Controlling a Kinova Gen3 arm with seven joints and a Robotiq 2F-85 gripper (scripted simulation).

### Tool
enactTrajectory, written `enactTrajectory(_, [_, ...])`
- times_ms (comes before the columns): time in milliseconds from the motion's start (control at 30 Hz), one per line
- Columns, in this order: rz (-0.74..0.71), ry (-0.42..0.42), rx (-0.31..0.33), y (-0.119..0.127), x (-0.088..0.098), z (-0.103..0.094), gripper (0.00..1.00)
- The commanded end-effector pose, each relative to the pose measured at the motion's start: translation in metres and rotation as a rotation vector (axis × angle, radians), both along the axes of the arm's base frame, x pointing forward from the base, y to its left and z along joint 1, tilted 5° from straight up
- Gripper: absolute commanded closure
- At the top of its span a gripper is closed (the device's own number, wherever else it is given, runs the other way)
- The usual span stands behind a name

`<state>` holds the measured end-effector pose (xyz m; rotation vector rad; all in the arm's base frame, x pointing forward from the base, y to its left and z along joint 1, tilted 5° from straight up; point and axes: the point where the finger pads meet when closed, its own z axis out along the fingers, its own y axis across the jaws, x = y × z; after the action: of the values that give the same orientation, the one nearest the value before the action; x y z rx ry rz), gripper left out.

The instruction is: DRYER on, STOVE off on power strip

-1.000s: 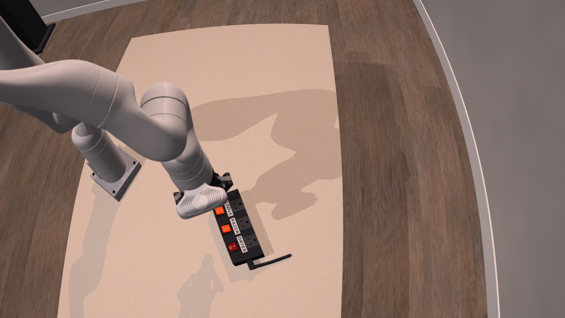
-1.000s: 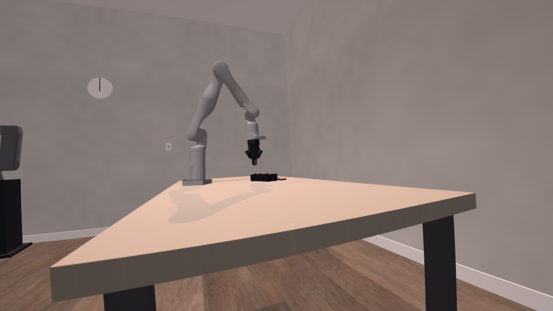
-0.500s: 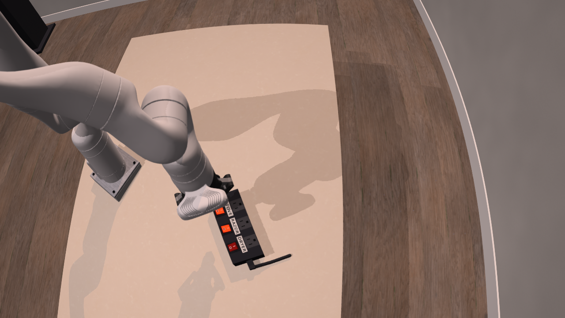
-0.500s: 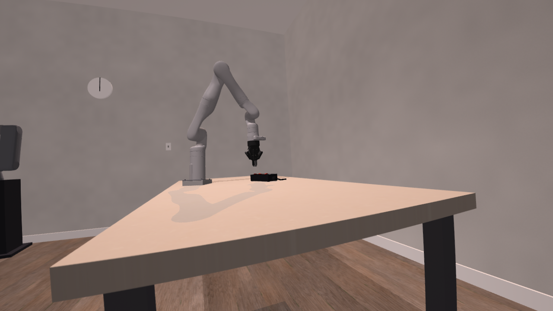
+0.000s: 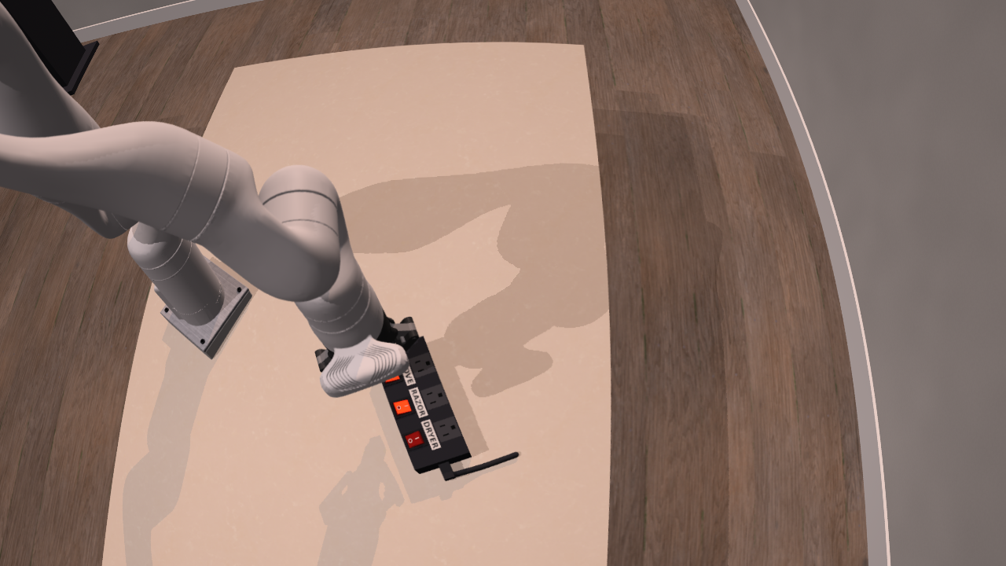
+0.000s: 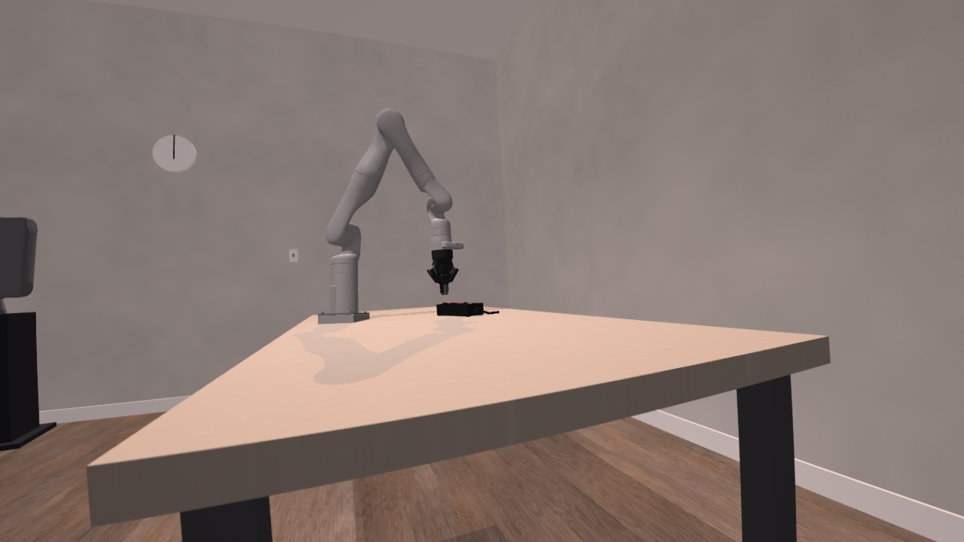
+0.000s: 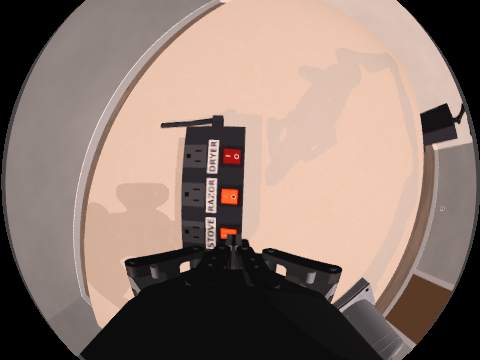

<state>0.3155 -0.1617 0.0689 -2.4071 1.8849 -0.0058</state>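
Note:
A black power strip [image 5: 439,422] [image 6: 459,309] [image 7: 196,190] lies flat on the table [image 5: 394,141] [image 6: 471,377] [image 7: 300,207], the right way up. Its three rocker switches are labelled. The DRYER switch [image 5: 414,439] [image 7: 232,156] is dark red. The RAZOR switch [image 5: 402,406] [image 7: 230,196] is bright orange. The STOVE switch [image 5: 391,378] [image 7: 228,232] is bright orange and partly hidden by my wrist. My gripper [image 6: 443,290] [image 7: 233,242] is shut and empty. Its fingertips point down, a little above the STOVE switch.
The strip's short black cord [image 5: 485,464] [image 7: 187,122] sticks out past the DRYER end. The arm's base plate [image 5: 207,316] [image 6: 343,316] is bolted to the table to the left of the strip. A dark stand [image 6: 16,370] is on the floor beyond the table.

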Motion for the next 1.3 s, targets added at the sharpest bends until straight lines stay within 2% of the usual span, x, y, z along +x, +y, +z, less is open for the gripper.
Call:
enactTrajectory(0, [0.003, 0.003, 0.0, 0.002, 0.0, -0.007, 1.0])
enactTrajectory(567, [0.003, 0.003, 0.0, 0.003, 0.001, -0.02, 1.0])
enactTrajectory(1267, [0.003, 0.002, 0.0, 0.003, 0.001, -0.021, 1.0])
